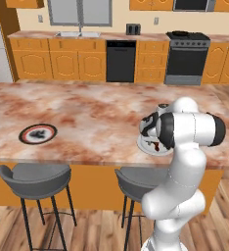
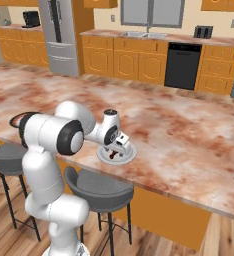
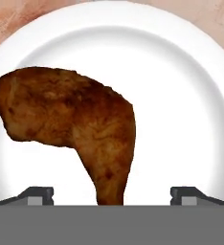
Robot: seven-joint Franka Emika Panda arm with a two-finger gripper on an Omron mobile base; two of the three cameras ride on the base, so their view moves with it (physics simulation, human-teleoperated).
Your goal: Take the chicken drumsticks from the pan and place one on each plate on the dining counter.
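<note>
Gripper [image 3: 112,194] open above drumstick [image 3: 80,127], bone end pointing between its fingertips.

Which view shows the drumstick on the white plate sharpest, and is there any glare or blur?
Hand view: drumstick crisp on the white plate, no glare, evenly lit. Left base view: the arm hides most of the plate. Right base view: small, soft under the claw.

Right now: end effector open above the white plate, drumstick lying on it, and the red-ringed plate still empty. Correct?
Correct: the red-ringed plate is still empty, seen in the left base view. The rest stands too: the end effector is open over the white plate with the drumstick on it.
</note>
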